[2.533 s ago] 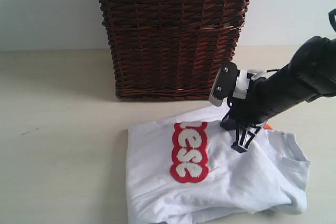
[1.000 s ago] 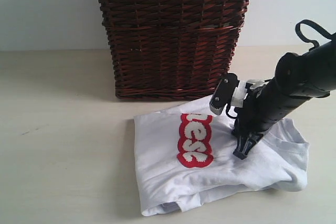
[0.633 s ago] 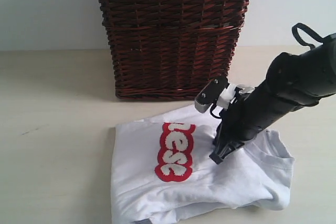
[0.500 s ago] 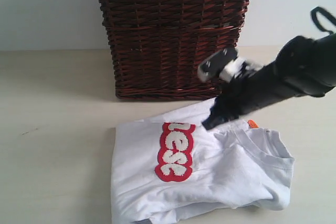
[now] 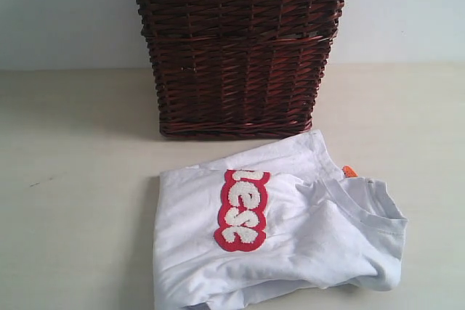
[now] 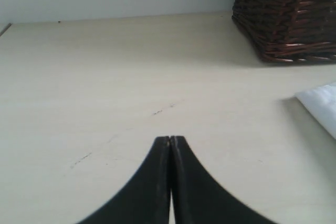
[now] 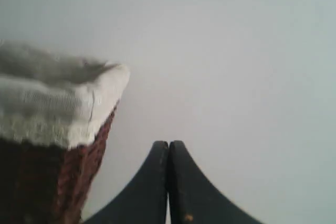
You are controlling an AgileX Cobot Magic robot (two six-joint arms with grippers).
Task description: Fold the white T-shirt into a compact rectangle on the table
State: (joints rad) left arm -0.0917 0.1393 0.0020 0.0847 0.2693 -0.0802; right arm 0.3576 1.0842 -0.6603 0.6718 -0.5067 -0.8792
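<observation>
Shirt: white T-shirt (image 5: pixel 290 245) lies loosely folded on the counter (image 5: pixel 73 179) — collar to the right, red-edged lettering (image 5: pixel 242 210) facing up, orange tag (image 5: pixel 349 171) peeking out by the neck.
Place: just in front of the wicker basket (image 5: pixel 240 49), which stands near the counter's back edge.
Left jaws: closed tip to tip, holding nothing, low over bare counter.
Right jaws: closed tip to tip, holding nothing — raised beside the basket's cloth-lined rim (image 7: pixel 58 103).

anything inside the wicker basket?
Only the pale cloth liner folded over the rim of the wicker basket shows. Below that, its walls hide the interior in every view; contents cannot be told.
</observation>
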